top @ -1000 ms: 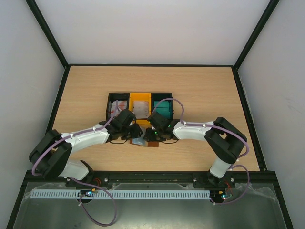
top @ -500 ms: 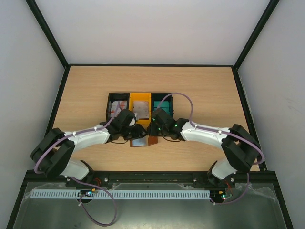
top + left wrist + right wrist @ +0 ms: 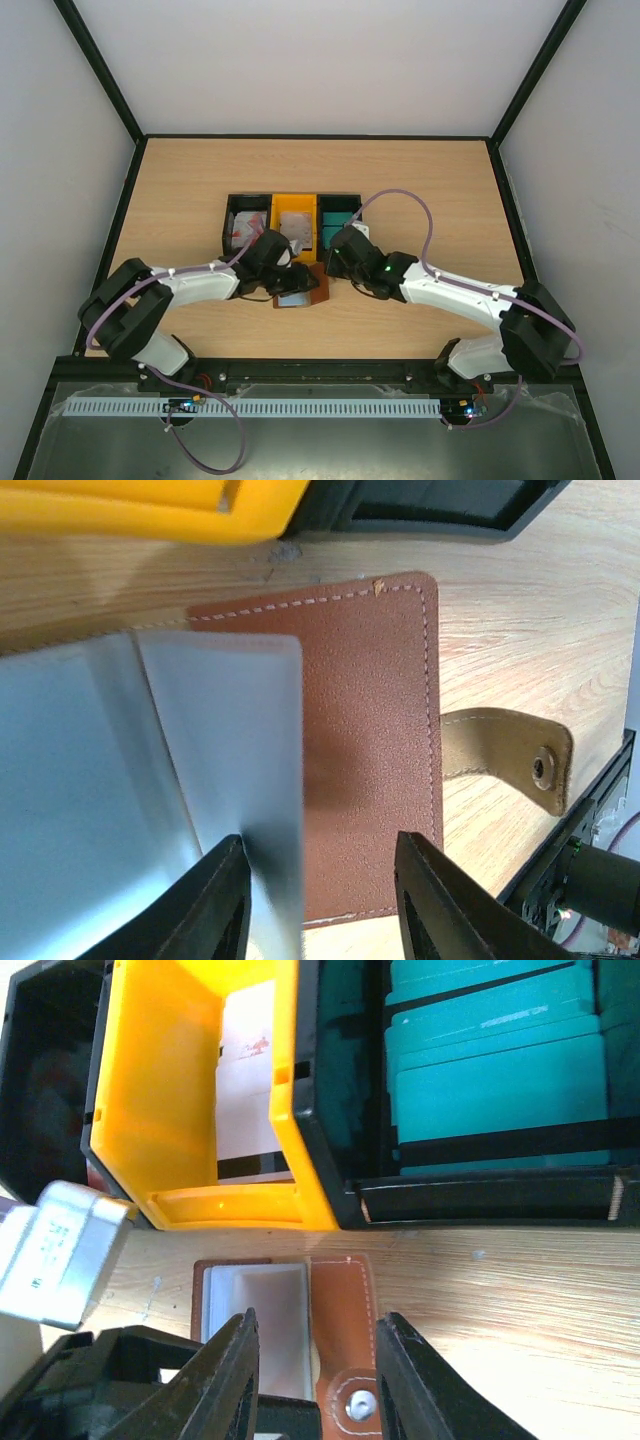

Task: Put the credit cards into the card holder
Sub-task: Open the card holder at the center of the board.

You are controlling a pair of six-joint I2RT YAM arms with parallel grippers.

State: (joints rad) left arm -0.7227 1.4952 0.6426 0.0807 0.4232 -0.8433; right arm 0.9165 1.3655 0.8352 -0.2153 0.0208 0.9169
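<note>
The brown card holder lies open on the wood in front of the bins, its strap with a snap off to one side. Its pale plastic sleeves lie over its left part. My left gripper hangs open just above, one finger by the sleeves' edge and the other over bare leather. From the other side, my right gripper stands open above the card holder and the pale sleeves in it. In the top view both grippers flank the holder.
Three joined bins stand behind the holder: a black one with white and red cards, a yellow one with a white card, and a black one with several teal cards. Black frame rails border the table.
My right gripper has drawn back from the holder toward the teal bin and narrowed a little. My left gripper's jaws have widened by the holder's plastic sleeves.
</note>
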